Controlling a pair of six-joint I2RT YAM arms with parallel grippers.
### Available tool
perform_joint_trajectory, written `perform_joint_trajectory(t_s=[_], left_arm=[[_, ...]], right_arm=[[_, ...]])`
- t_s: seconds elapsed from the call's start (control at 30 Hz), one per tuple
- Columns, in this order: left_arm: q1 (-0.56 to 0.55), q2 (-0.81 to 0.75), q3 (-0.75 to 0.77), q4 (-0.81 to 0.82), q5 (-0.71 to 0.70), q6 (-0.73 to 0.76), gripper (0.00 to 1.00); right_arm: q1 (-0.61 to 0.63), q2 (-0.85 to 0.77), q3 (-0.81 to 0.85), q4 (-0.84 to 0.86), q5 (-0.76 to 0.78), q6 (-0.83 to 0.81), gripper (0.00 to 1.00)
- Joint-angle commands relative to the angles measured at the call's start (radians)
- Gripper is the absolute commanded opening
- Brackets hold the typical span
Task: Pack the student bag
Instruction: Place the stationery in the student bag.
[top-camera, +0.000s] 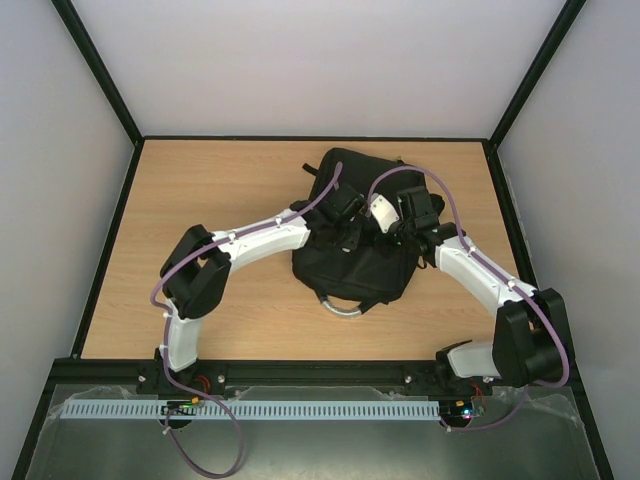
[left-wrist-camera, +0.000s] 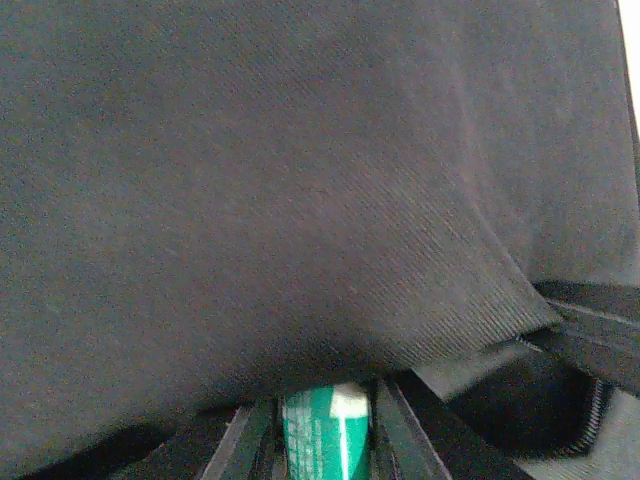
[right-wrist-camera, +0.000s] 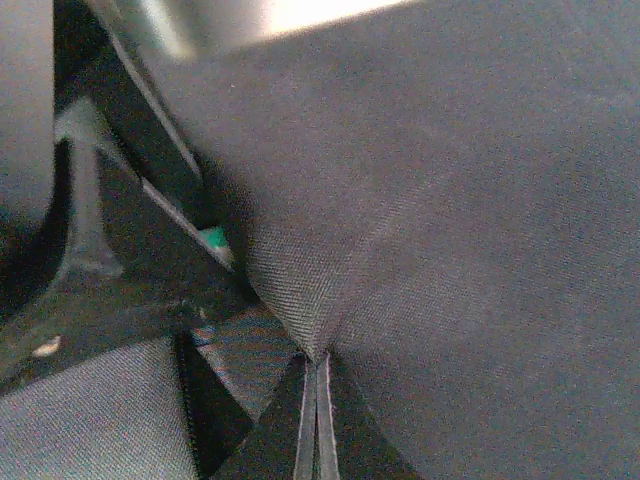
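Jaws: right gripper (right-wrist-camera: 316, 372) pinching student bag (top-camera: 352, 268) fabric; left gripper (left-wrist-camera: 325, 420) narrow on green-white item (left-wrist-camera: 320, 452) under its fabric. I judge insertion underway, zipping left.

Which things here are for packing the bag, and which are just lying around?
For the job:
student bag, pinched by the right claw
green-and-white thing in the left claw

Just there:
wooden table
purple cables

Black student bag (top-camera: 352, 270) on wooden table (top-camera: 200, 190)
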Motion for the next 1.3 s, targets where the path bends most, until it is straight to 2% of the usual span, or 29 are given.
perform_joint_trajectory(t_s=[0.0,0.2,0.4,0.53,0.63,0.8,0.93,1.27], left_arm=[[0.035,0.002,0.074,0.038,-0.103,0.014,0.34],[0.033,-0.044,0.050,0.020,-0.054,-0.008,0.38],[0.010,-0.168,-0.073,0.008,-0.070,-0.032,0.47],[-0.006,-0.256,-0.176,0.002,-0.080,-0.046,0.49],[-0.022,-0.306,-0.253,0.018,-0.073,-0.044,0.45],[-0.024,-0.325,-0.350,0.063,-0.056,-0.046,0.29],[-0.023,-0.310,-0.379,0.117,-0.059,-0.038,0.29],[-0.021,-0.217,-0.316,0.175,-0.065,-0.028,0.27]], right_arm=[[0.006,-0.013,-0.003,-0.040,-0.042,0.001,0.01],[0.005,-0.011,-0.004,-0.038,-0.034,-0.001,0.01],[0.006,0.004,-0.002,-0.041,-0.042,-0.004,0.01],[0.006,0.004,-0.002,-0.042,-0.044,-0.004,0.01],[0.005,0.005,-0.002,-0.043,-0.044,-0.004,0.01],[0.006,0.005,-0.002,-0.044,-0.047,-0.002,0.01],[0.006,0.007,0.001,-0.047,-0.054,0.001,0.01],[0.005,-0.001,0.001,-0.049,-0.062,0.002,0.01]])
